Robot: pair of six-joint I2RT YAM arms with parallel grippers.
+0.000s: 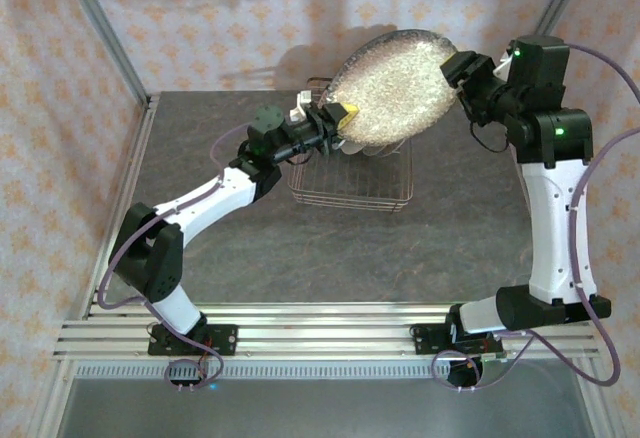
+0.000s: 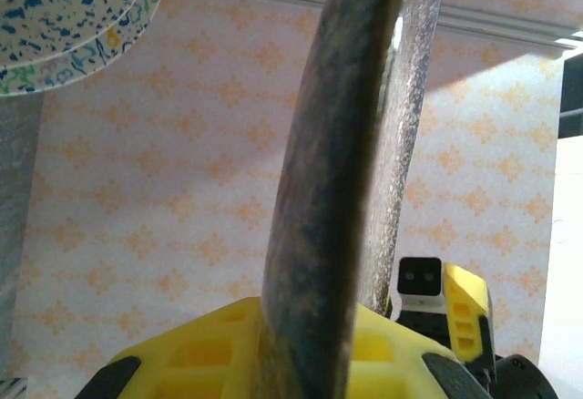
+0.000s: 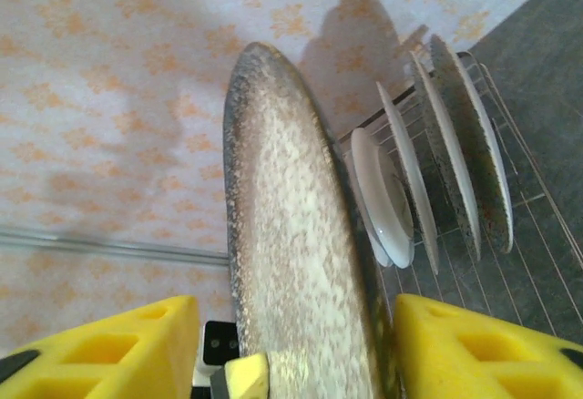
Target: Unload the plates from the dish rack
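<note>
The large speckled plate (image 1: 392,86) could be tipped or dropped onto the dish rack (image 1: 350,193), since it was clamped at its lower rim by the left gripper (image 1: 345,118) alone. The jaws of the right gripper (image 1: 461,71) were spread clear of its upper rim. Beige, brown-flecked and dark-edged, it was held tilted above the rack, toward the far edge of the tabletop (image 1: 400,248).

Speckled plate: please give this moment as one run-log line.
left gripper: shut on speckled plate | right gripper: open around plate rim | plate: in air over dish rack | other plates: in rack
</note>
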